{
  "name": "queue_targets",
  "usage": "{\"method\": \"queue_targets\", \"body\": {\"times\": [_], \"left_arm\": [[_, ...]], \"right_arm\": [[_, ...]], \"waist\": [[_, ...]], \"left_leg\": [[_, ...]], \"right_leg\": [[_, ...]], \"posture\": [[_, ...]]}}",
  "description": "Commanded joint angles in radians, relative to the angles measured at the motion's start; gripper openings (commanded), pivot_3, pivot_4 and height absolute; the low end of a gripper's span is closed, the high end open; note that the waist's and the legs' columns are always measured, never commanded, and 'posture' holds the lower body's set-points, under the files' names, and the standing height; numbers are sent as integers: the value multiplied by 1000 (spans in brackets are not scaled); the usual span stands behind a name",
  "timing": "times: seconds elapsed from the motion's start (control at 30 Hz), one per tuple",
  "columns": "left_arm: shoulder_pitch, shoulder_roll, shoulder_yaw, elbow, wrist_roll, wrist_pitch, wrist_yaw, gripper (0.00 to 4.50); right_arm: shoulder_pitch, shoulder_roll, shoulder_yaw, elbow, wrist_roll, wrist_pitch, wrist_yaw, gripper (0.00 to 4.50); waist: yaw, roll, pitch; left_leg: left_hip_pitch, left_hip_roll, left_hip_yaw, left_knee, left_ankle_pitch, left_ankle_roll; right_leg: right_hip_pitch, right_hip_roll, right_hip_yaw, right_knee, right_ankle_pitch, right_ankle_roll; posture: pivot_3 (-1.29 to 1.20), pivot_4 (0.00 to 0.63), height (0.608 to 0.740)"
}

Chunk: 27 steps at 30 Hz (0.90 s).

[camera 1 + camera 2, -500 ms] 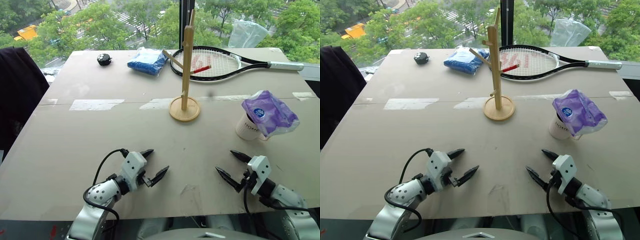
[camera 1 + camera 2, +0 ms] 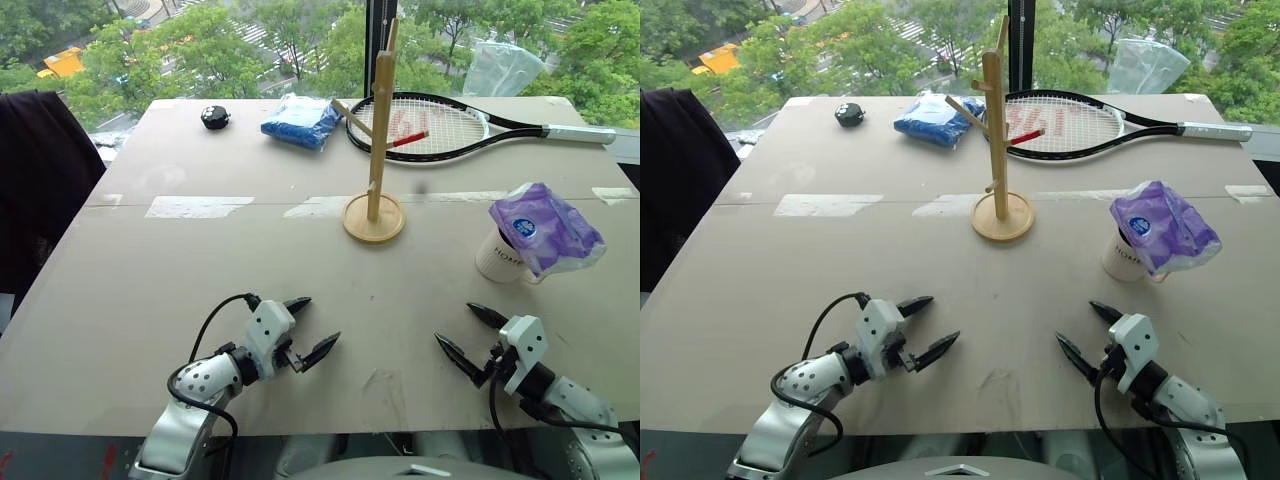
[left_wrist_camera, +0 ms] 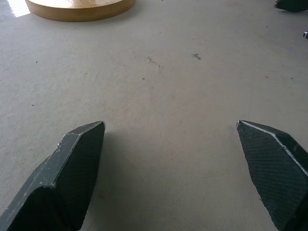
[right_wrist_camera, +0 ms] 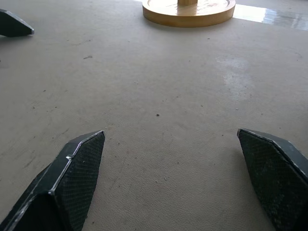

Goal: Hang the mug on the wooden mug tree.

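The white mug (image 2: 498, 258) is standing upright on the beige table (image 2: 150, 290), on the robot's right side, with a crumpled purple plastic packet (image 2: 545, 228) lying over its mouth and spilling off toward the right. Dark lettering is showing on the mug's side below the packet.

The wooden mug tree (image 2: 376, 150) is standing upright on its round disc base near the middle of the table, well apart from the mug and to its left. Its angled pegs are sticking out from the pole.

Behind the tree, a black-framed tennis racket (image 2: 440, 125) is lying flat with its grip pointing right. A blue crumpled bag (image 2: 297, 120) is sitting just left of the racket head, and a small black round object (image 2: 214, 117) is resting farther left. Strips of pale tape (image 2: 198, 207) are running across the table along a seam.

The left gripper (image 2: 309, 328) is hovering over the near edge of the table with its 2 black fingers spread apart and nothing between them. The right gripper (image 2: 470, 335) is hanging opposite, also over the near edge, its jaws standing wide and empty. Both are well apart from the mug and the tree.
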Motion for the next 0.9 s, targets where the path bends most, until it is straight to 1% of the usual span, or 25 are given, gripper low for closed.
{"method": "queue_targets", "body": {"times": [0.03, 0.27, 0.37, 0.43, 0.5, 0.57, 0.63, 0.7, 0.77, 0.83, 0.9], "left_arm": [[-2, 1, -8, 14, -1, 9, -6, 4500], [-15, -3, -16, 22, 0, 5, -13, 4500], [-26, -2, -17, 25, 2, -7, -23, 4500], [-40, 1, -14, -1, -22, 0, -40, 4500], [-68, 2, -8, -37, -62, 25, -62, 4500], [-101, 5, -1, -71, -113, 60, -87, 4500], [-164, 13, 5, -104, -173, 109, -116, 4500], [-271, 26, 11, -151, -252, 179, -146, 4500], [-384, 44, 7, -182, -302, 250, -166, 4500], [-461, 55, 6, -199, -338, 305, -169, 4500], [-502, 63, 5, -209, -358, 341, -166, 4500]], "right_arm": [[29, -2, -11, 6, -4, 2, -5, 4462], [29, -2, -10, -7, -4, 4, -13, 4462], [22, -33, 2, -45, -17, 0, 11, 4462], [15, -61, 16, -128, 29, 57, 42, 4462], [-22, -81, 27, -229, 81, 132, 44, 4462], [-79, -89, 27, -317, 133, 214, 17, 4462], [-181, -103, 11, -400, 215, 323, -19, 4462], [-340, -139, -51, -455, 309, 433, -73, 4462], [-463, -211, -175, -453, 367, 526, -129, 4462], [-512, -291, -299, -425, 410, 596, -145, 4462], [-525, -350, -387, -404, 460, 655, -145, 4462]], "waist": [[0, 0, 0], [2, 0, 0], [2, 1, 1], [0, 3, 3], [-3, 4, 4], [-12, 4, 5], [-18, 4, 5], [-23, 3, 7], [-21, 2, 8], [-16, 1, 9], [-15, 0, 9]], "left_leg": [[0, 0, 0, 0, 0, 0], [0, 0, 0, 0, 0, 0], [0, 0, 0, 0, 0, 0], [0, 0, 0, 0, 0, 0], [-4, 0, 0, 0, 0, 0], [-11, 1, 0, 1, 4, -6], [-14, 1, -1, 1, 4, -7], [-14, 1, -1, 2, 4, -7], [-15, 0, -2, 2, 4, -7], [-17, -1, -2, 3, 5, -7], [-19, -2, -2, 3, 5, -7]], "right_leg": [[0, 0, 0, 0, 0, 0], [0, 0, 0, 0, 0, 0], [0, 0, 0, 0, 0, 0], [0, 0, 0, 0, 0, 0], [-4, 0, 0, 0, 0, 0], [-12, 1, 0, 1, 1, 0], [-14, 1, -2, 1, 2, -2], [-14, 1, -2, 1, 4, -4], [-14, 1, -6, 0, 5, -4], [-15, -1, -8, 0, 5, -5], [-16, -1, -8, 0, 5, -5]], "posture": [[0, 150, 740], [0, 150, 740], [0, 150, 740], [0, 150, 740], [0, 150, 740], [0, 150, 740], [0, 150, 740], [0, 150, 740], [0, 150, 740], [0, 150, 740], [0, 150, 740]]}}
